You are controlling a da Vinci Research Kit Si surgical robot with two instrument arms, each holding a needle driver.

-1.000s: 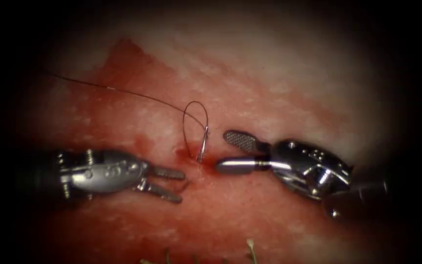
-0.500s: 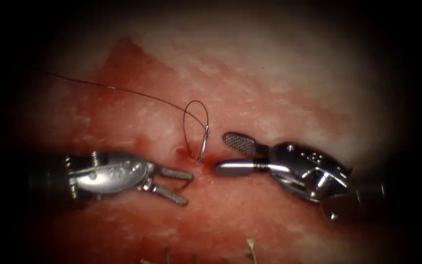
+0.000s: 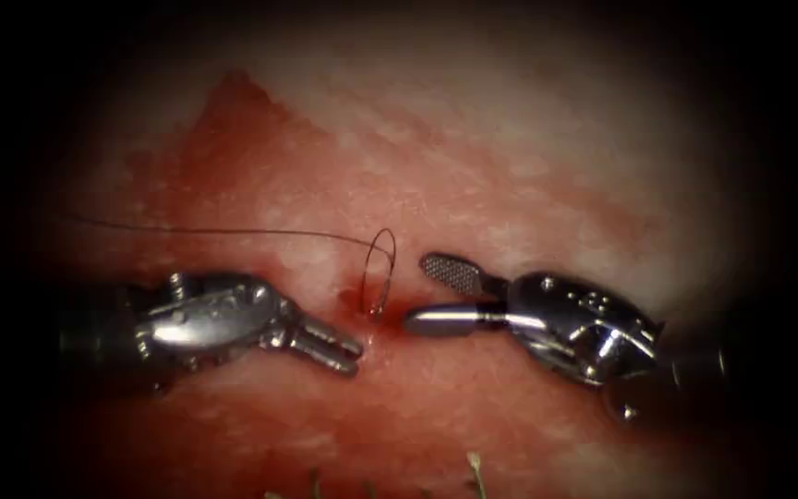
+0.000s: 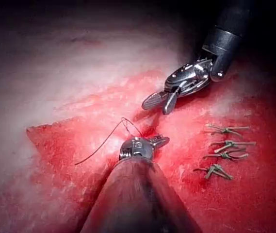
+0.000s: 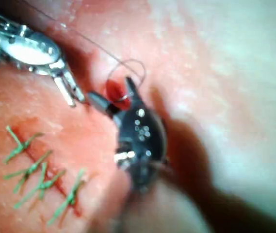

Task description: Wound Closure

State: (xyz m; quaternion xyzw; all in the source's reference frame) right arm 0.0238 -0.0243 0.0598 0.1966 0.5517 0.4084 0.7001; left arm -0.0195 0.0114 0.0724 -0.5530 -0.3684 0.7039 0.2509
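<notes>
The curved needle [image 3: 382, 277] stands in the tissue [image 3: 473, 176] at the cut, its tail end up, with a small loop of thread above it. The dark thread [image 3: 214, 230] runs off to the left. My left tool [image 3: 353, 347] lies just left of the cut, jaws shut low at the tissue where the needle's thin tip showed between them. Right of the cut, my right tool [image 3: 429, 294] holds nothing, jaws open. The left wrist view shows the left tool [image 4: 160, 141] and the right tool [image 4: 159, 103]. The right wrist view shows the right tool [image 5: 109, 90] at the loop.
Red fluid [image 3: 233, 157] stains the tissue around the cut. Several green knotted stitches [image 4: 225, 150] lie in a row farther along the cut, as do the stitches [image 5: 36, 174] beside the right tool. Cut thread ends [image 3: 475, 467] poke up at the near edge.
My left tool moved right toward the cut and its jaws went from open to shut. The thread sank lower and the loop over the needle shrank. The right tool barely moved.
</notes>
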